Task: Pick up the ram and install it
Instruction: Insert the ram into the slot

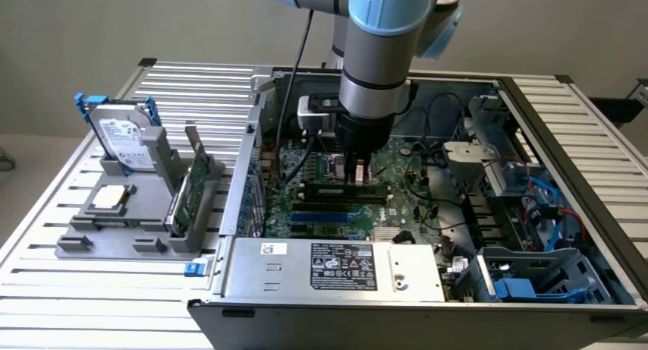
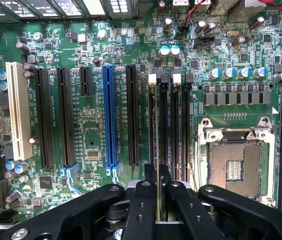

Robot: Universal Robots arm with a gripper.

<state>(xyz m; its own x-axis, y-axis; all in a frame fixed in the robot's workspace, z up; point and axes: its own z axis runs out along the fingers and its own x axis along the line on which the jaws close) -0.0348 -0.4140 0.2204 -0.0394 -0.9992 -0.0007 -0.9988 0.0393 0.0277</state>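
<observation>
Ram (image 2: 157, 145) is edge-on, clamped between the pincer's (image 2: 157, 177) closed fingers and lined up along the black memory slots (image 2: 173, 130), just beside the processor socket (image 2: 238, 167). Seated or not? Can't tell. All this is inside the open computer case (image 1: 405, 320) on the tabletop (image 1: 102, 289).

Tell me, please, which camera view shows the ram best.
The exterior view: the ram shows its long side, held by the tool over the motherboard. The wrist view shows it edge-on, a thin line between the tool's fingers.
</observation>
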